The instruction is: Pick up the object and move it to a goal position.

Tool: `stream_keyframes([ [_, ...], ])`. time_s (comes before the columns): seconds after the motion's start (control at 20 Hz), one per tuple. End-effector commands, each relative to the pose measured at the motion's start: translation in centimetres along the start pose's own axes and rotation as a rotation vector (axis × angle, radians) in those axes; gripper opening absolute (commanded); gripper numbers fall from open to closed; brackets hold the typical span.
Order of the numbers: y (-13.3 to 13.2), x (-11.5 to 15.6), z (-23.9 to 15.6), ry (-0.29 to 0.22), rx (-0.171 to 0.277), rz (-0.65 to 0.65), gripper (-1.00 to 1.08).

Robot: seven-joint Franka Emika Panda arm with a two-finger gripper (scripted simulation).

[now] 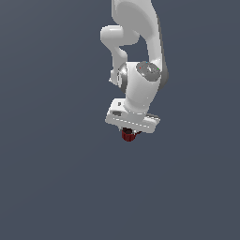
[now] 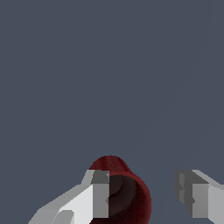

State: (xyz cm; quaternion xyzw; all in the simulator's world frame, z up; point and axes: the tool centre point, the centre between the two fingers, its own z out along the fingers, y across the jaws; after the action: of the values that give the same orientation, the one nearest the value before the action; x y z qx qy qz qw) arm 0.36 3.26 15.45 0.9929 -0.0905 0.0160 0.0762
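The white, jointed robot arm (image 1: 140,56) reaches down from the upper part of the exterior view, ending in a broad white tool (image 1: 130,133) that points downward. Directly beneath the tool's flat white body sits the small dark red mug (image 1: 128,136) with a faceted, tapered body; only its lower part shows there, the rest being hidden behind the tool.

In the wrist view the dark red mug (image 2: 124,192) lies between the two white fingers (image 2: 98,197) with grey pads. One finger overlaps the mug's rim and looks to be touching it, while the other finger (image 2: 194,197) stands well apart from the mug, with plain background showing between them. The mug's dark inside faces the camera. The tool (image 2: 146,197) is therefore spread wide, not clamped on the mug.

All around the mug is a flat, even slate-grey surface (image 1: 56,178); whether the mug rests on it or hangs above it cannot be told
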Motion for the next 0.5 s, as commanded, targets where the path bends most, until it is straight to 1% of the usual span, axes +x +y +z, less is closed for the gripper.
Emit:
stream_keyframes([
  [0.0,-0.3,-0.4,0.3,0.007,-0.026,0.03,0.28],
  [0.45,-1.6,-1.6,1.5,0.048,-0.112,0.13,0.28],
])
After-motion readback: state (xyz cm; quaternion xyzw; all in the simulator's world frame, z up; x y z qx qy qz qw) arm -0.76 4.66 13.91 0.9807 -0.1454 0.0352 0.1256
